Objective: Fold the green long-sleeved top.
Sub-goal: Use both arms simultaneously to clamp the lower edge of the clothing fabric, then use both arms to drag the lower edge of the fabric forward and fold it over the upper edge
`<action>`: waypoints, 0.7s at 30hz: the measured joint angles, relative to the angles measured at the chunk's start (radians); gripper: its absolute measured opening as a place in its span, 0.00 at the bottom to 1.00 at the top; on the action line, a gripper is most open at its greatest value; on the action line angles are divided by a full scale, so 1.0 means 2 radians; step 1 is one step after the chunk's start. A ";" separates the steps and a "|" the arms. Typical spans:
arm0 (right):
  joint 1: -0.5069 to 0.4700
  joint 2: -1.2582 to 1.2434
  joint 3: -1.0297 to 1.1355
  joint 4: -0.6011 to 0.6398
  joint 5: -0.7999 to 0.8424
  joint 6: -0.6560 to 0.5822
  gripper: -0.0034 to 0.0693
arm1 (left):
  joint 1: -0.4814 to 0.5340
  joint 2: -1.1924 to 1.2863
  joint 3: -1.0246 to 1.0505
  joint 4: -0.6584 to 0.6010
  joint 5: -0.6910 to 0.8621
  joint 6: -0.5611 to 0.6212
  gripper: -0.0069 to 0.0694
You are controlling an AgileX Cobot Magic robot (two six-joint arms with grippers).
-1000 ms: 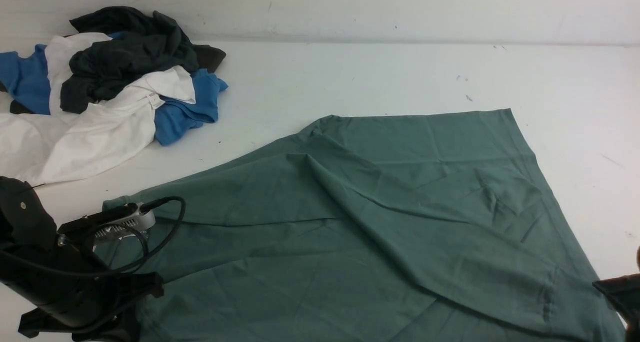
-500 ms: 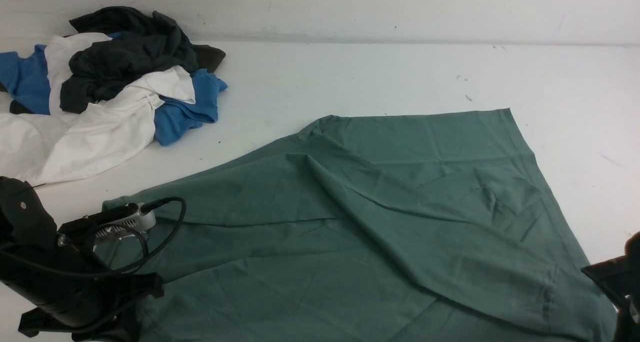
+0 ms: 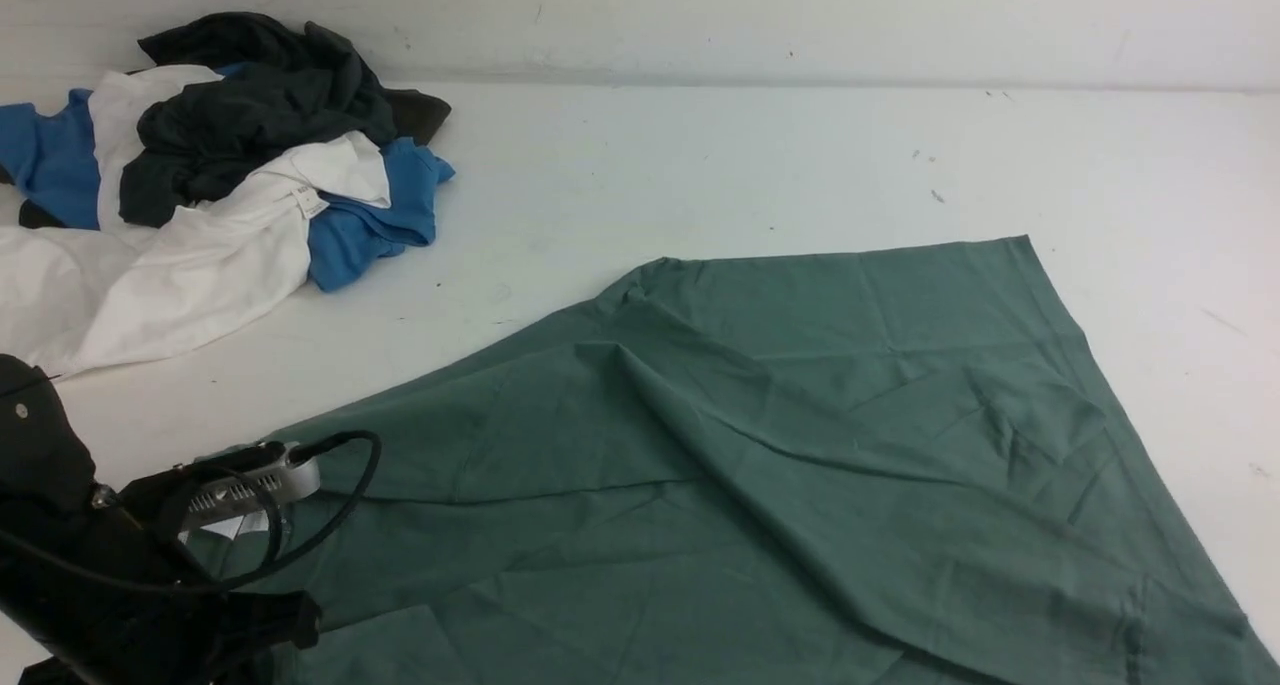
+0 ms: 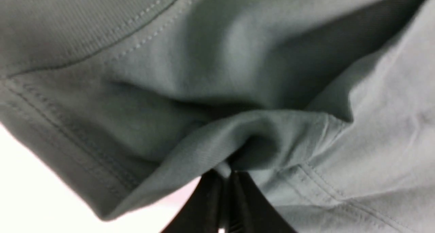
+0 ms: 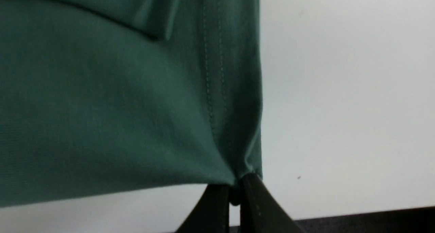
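Pinched at two edges: the green long-sleeved top (image 3: pixel 800 445)

Front view: the top lies spread over the near centre and right of the white table (image 3: pixel 700 145). It is matte jersey, creased in shallow ridges, with a straight far edge. A crumpled pile of blue, white and dark grey garments (image 3: pixel 220 165) sits well apart at the far left. The black left arm (image 3: pixel 90 575), with a looped cable, is at the top's near-left edge. No jaws show here.

Left wrist view: the left gripper (image 4: pixel 227 177) is closed tight on a bunched fold near stitched hems, and a fine knit grain shows.

Right wrist view: the right gripper (image 5: pixel 235 188) is clamped on a hemmed corner. Twin stitch rows run to the pinch, and the cloth fans out from it.
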 joint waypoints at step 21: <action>0.000 0.081 -0.343 -0.014 0.045 -0.039 0.07 | 0.000 -0.053 -0.177 -0.018 0.071 -0.028 0.10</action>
